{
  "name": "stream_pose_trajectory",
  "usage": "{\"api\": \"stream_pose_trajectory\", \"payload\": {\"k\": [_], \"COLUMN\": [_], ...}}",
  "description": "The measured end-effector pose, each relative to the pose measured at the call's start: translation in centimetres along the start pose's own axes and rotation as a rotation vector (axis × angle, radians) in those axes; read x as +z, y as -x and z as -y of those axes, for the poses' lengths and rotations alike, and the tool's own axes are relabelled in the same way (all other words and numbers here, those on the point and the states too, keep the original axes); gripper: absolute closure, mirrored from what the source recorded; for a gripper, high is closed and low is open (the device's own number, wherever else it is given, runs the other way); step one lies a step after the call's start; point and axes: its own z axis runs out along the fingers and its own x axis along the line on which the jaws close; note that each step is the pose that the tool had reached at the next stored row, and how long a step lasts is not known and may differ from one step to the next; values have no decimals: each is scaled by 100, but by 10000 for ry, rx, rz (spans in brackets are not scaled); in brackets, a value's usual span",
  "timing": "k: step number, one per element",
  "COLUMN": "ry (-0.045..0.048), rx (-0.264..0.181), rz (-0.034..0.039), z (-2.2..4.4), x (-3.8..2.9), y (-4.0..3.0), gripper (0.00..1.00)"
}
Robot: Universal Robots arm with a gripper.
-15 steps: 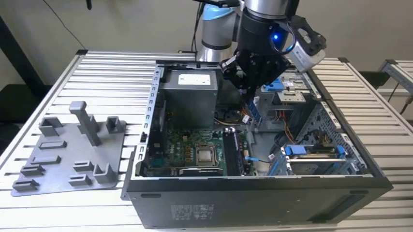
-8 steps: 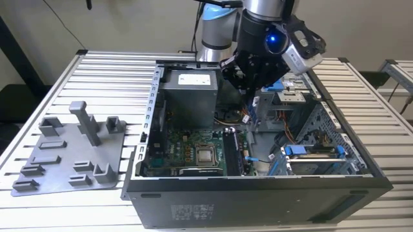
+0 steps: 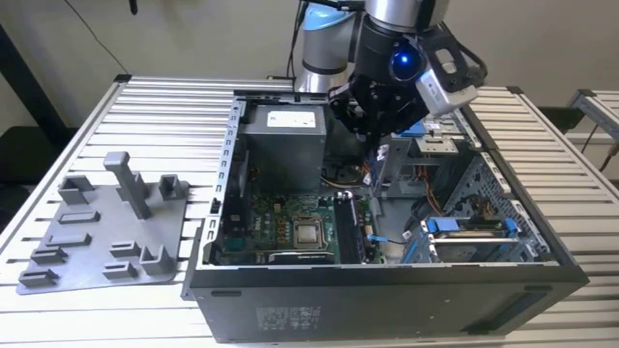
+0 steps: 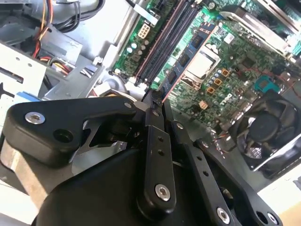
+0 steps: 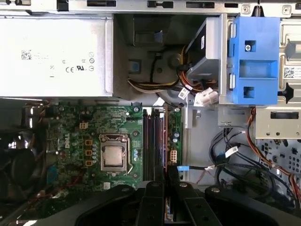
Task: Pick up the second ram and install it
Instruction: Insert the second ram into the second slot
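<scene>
Pincer [image 5: 166, 186] clamped on second ram [image 5: 167, 211] | above motherboard slots [image 5: 154, 141]

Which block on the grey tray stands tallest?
The narrow upright post toward the back of the tray, near its middle. It rises well above every other block, which are all low and squat.

Bright, even light; soft, shallow shadows.
</scene>
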Motion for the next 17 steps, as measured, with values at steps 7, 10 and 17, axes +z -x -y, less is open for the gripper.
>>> {"api": "stream_pose_trajectory", "payload": {"k": [7,10,17], "ry": [-5,-6,-6], "rx": [348,369,458], "rz": [-16,-16,-13], "z": [0,-1,-1], "x": [12,17,30], "y": [-3,-4,-14], "gripper": [86,86,86]}}
